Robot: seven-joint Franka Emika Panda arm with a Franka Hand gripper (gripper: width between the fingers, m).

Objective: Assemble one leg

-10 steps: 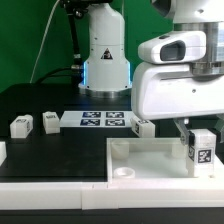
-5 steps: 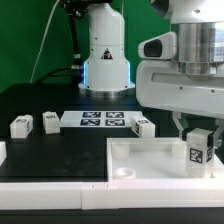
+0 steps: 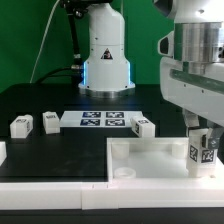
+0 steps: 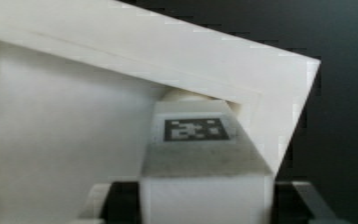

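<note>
One leg (image 3: 202, 149) stands upright, gripped between the closed hand's (image 3: 201, 135) fingers, over the tray's (image 3: 150, 152) corner below.

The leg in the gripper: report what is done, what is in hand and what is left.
Done: the gripper has one leg picked up and carried to the tray. In hand: the wrist view shows the leg at the tray's corner. Left: whether it is seated cannot be told; three legs lie by the marker board.
</note>
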